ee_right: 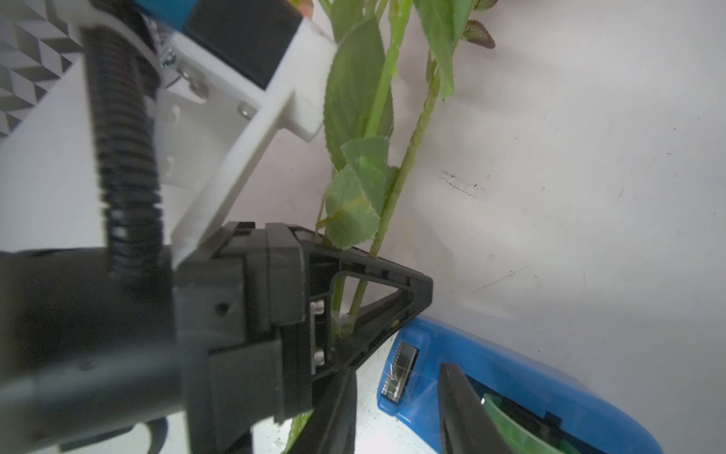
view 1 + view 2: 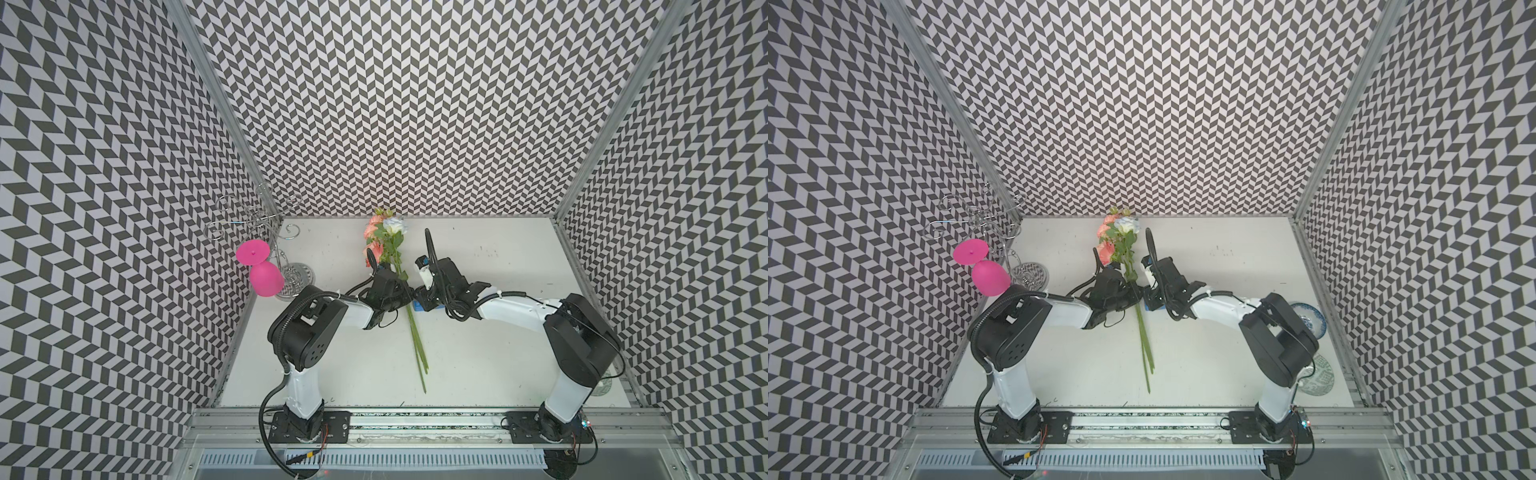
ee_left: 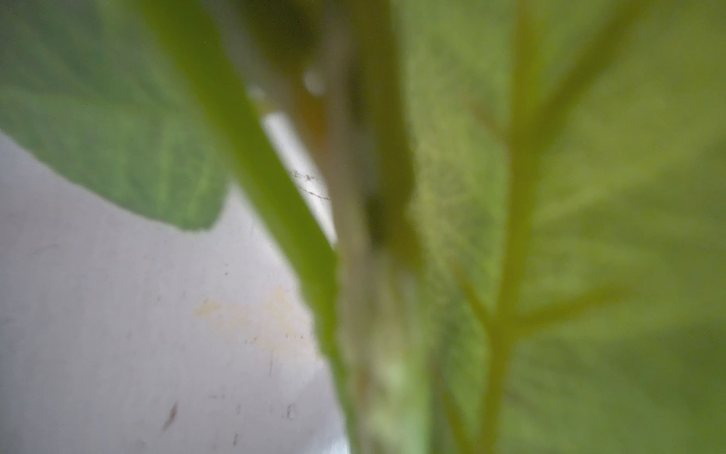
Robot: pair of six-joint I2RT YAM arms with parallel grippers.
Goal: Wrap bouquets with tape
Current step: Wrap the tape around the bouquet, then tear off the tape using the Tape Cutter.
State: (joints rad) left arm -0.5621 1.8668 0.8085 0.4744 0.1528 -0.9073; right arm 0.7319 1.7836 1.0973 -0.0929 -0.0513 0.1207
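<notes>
step: fetching the tape (image 1: pixel 510 377), as I judge it; none shows on the stems (image 1: pixel 410 157) yet.
left gripper (image 1: pixel 410 296): centre of the right wrist view, jaws closed on the stems below the leaves.
bouquet (image 2: pixel 390 245): centre of both top views, blooms toward the upper edge, stem ends toward lower centre.
tape: blue dispenser, lower right of the right wrist view, just beside the left gripper.
right gripper (image 1: pixel 396 408): jaws parted and empty, either side of the cutter (image 1: pixel 400 369).
next move: likely pinch the free end at the cutter and draw it to the stems; that end is too faint to place.
around: pink goblet (image 2: pixel 266 278) by the wire rack (image 2: pixel 253 220), centre left; bowl (image 2: pixel 1308 320) and plate (image 2: pixel 1318 376), far right, close together.
in the way: the left gripper's fingers (image 1: pixel 377 271) crowd the cutter.
</notes>
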